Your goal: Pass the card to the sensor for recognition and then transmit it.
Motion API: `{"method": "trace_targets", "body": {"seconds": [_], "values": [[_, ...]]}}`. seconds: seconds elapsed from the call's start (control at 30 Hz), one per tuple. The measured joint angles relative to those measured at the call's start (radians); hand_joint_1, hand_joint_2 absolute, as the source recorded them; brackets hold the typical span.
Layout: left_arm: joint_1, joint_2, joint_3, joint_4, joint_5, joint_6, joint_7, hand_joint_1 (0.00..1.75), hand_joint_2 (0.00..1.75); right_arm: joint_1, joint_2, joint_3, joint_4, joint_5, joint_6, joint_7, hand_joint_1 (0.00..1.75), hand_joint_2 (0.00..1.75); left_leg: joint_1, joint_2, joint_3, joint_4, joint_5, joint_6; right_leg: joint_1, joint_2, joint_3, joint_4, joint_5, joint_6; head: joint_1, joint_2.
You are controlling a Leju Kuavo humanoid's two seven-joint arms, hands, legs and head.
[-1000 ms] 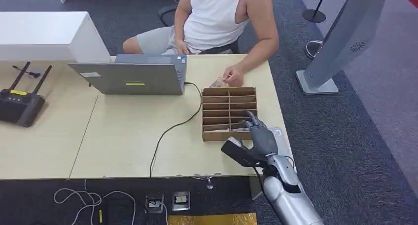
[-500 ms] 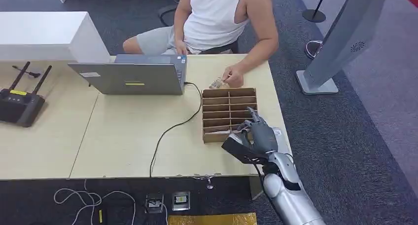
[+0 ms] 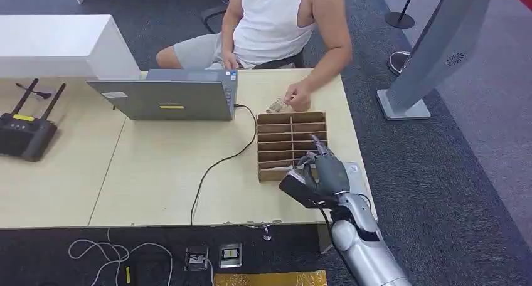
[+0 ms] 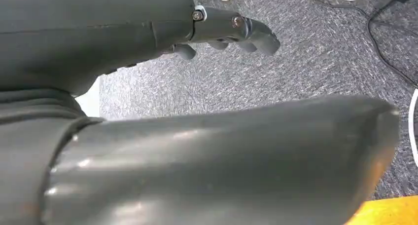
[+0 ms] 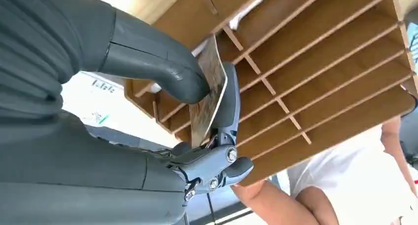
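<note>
Pale wood table (image 3: 157, 179) carries, at its right end, a brown slotted cardboard rack (image 3: 291, 145), with a person (image 3: 276, 22) seated at the far side. Above the rack's near rows the right hand (image 3: 326, 173) pinches the card (image 5: 209, 92) between thumb and a finger, just clear of the slots. Its edge could catch a divider and twist loose; the left hand (image 4: 231, 32) hangs over carpet, fingers nearly straight, holding nothing.

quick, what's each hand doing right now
Left hand: fingers nearly straight, holding nothing, hanging over the carpet.
Right hand: pinching a card between thumb and finger, just above the wooden slotted box.
</note>
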Motion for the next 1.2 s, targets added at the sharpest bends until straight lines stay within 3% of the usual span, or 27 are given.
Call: {"method": "trace_targets", "body": {"seconds": [0.27,0.47,0.7,1.0,1.2], "values": [[0.0,-0.002,0.0,0.0,-0.024,0.005,-0.013,0.0,0.0,-0.093,-0.004,-0.016,-0.018,0.027,-0.021,-0.02,1.75,1.75,0.0,0.0,0.0,0.0,0.0,0.0,0.0,0.0,0.0,0.0,0.001,0.0,0.0,0.0],[-0.001,0.0,0.0,0.0,-0.036,0.008,-0.019,0.0,0.0,-0.325,-0.011,-0.07,-0.033,0.039,-0.009,-0.048,1.75,1.75,0.0,0.001,0.001,0.0,0.002,0.0,0.0,0.001,0.0,0.0,0.002,0.0,0.0,0.0],[-0.013,0.0,-0.001,0.0,-0.061,0.003,-0.019,0.0,0.0,-0.501,-0.01,-0.091,0.001,0.046,-0.016,-0.074,1.75,1.75,0.0,0.001,-0.001,0.0,0.002,0.0,0.0,0.001,-0.001,0.0,0.002,0.0,0.0,0.0],[-0.026,0.005,-0.005,0.0,-0.082,-0.018,-0.02,0.0,0.0,-0.622,0.037,-0.085,0.268,0.092,-0.07,-0.118,1.75,1.75,0.0,0.0,-0.001,0.0,0.002,0.0,0.0,0.0,0.0,0.0,0.002,0.0,0.0,0.0],[-0.04,0.018,-0.006,0.0,-0.11,-0.04,-0.02,0.0,0.0,-0.648,0.05,-0.073,0.442,0.141,-0.073,-0.084,1.75,1.75,0.0,0.0,-0.001,0.0,0.002,0.0,0.0,-0.001,0.0,0.0,0.002,0.0,0.0,0.0]]}}
